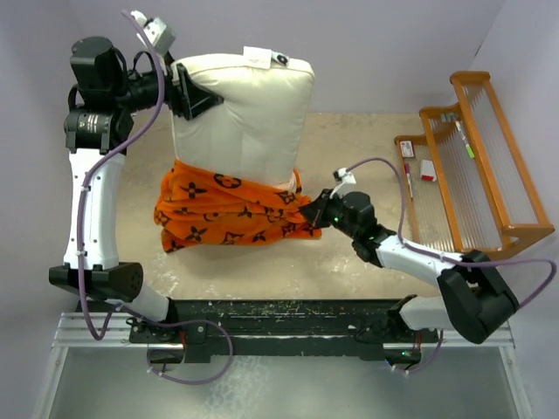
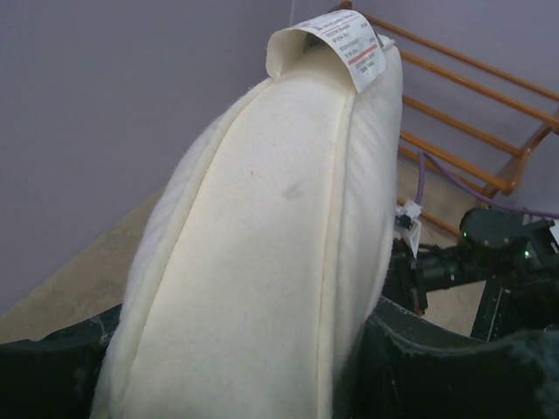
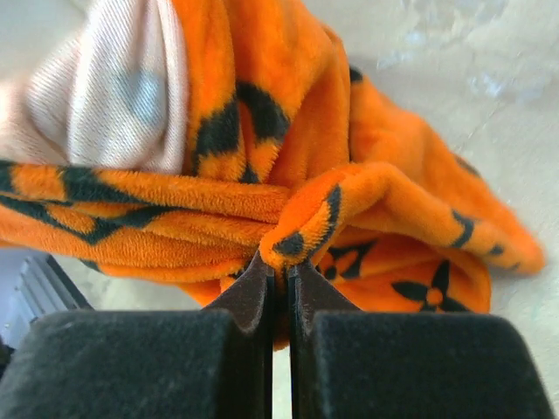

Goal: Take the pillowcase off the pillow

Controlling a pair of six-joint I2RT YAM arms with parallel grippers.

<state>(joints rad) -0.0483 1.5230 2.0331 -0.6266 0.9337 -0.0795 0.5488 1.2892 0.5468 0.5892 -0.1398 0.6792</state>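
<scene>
Pillow (image 1: 240, 113) lies toward the counter (image 1: 367, 253) far edge, mostly bared. Pillowcase (image 1: 227, 214) is bunched around its near end only, not yet off. Left end effector (image 1: 194, 94) clamps the pillow's left edge. Right end effector (image 1: 313, 212) is clenched on a pillowcase fold. Final pull-off is outstanding.

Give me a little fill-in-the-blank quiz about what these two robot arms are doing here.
The right tool is shut on a fold of the ____ flower-printed plush pillowcase.
The left tool clamps the plump cream-white fabric ____.
The brown slatted wooden rack stands on the table's ____ side.
Missing words: orange; pillow; right.
</scene>
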